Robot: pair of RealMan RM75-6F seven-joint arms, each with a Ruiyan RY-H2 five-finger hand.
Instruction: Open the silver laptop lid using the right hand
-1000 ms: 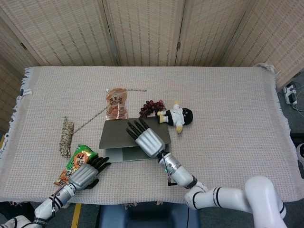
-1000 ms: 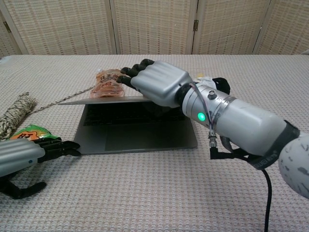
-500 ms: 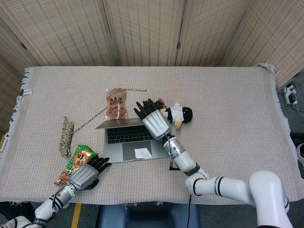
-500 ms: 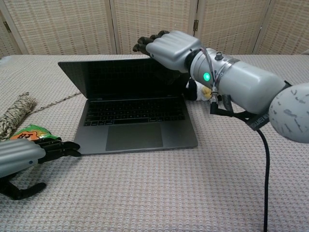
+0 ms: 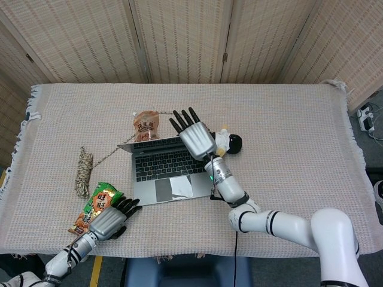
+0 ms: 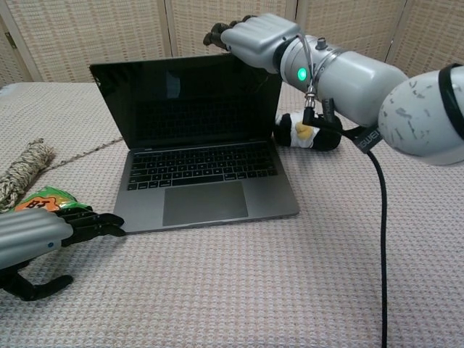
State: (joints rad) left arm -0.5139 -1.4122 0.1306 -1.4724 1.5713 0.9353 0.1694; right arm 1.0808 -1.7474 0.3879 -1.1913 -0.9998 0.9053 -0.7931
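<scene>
The silver laptop [image 5: 163,172] [image 6: 205,190] stands open in the middle of the table, its dark screen [image 6: 185,98] upright and leaning slightly back. My right hand [image 5: 194,138] [image 6: 258,37] rests at the lid's top right corner, its fingers straight and spread, reaching past the top edge. I cannot see anything gripped in it. My left hand [image 5: 110,220] [image 6: 38,236] lies on the cloth near the front left of the laptop, fingers stretched forward, holding nothing.
A black-and-white plush toy [image 5: 231,143] [image 6: 312,131] lies just right of the laptop. An orange snack packet [image 5: 146,125] sits behind the lid. A coil of rope [image 5: 83,168] [image 6: 20,172] and a green snack bag [image 5: 97,205] [image 6: 45,199] lie at the left.
The right hand has pushed the lid up and back, from nearly flat to about upright. The hand rose and moved away from me with it. The left hand stayed put.
</scene>
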